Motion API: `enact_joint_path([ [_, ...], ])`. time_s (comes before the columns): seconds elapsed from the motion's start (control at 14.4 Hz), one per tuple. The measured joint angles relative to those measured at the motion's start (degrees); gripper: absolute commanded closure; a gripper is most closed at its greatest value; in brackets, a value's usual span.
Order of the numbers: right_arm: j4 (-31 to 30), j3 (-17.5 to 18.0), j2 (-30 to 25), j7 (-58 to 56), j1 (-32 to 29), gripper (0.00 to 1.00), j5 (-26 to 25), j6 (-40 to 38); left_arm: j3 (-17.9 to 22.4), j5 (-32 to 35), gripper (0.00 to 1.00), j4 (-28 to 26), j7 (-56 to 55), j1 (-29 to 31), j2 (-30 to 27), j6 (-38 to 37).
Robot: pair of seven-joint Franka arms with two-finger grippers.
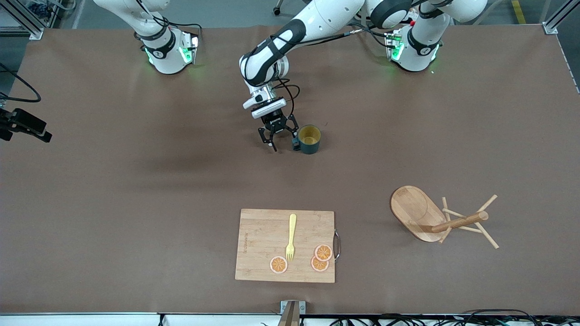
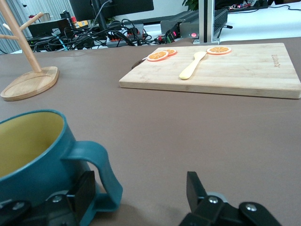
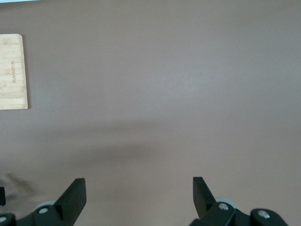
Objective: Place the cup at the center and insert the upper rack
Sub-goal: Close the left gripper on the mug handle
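The dark teal cup (image 1: 310,138) with a yellowish inside stands upright on the brown table near its middle, handle toward the right arm's end. My left gripper (image 1: 284,145) is low beside it, open, with the cup's handle (image 2: 101,169) between its fingers and one finger (image 2: 84,193) close against the handle. The cup also shows in the left wrist view (image 2: 33,150). The wooden mug tree (image 1: 417,210) stands on its oval base toward the left arm's end, nearer the front camera. My right gripper (image 3: 138,193) is open and empty over bare table.
A rectangular wooden cutting board (image 1: 284,244) lies near the front edge, with a yellow fork (image 1: 291,235) and three orange slices (image 1: 323,252) on it. Its corner shows in the right wrist view (image 3: 11,70). The right arm waits, its hand at the left edge of the front view.
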Motion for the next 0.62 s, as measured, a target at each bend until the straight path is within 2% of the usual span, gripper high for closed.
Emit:
enact_joint_path([
  [0.28,0.00,0.00,0.00,0.00,0.00,0.00,0.00,0.00,0.60,0.00,0.17,0.68,0.10,-0.02,0.34,0.64],
  [0.62,0.00,0.00,0.00,0.00,0.00,0.00,0.00,0.00,1.73,0.00,0.26,0.98,0.13,0.05,0.86,2.58],
])
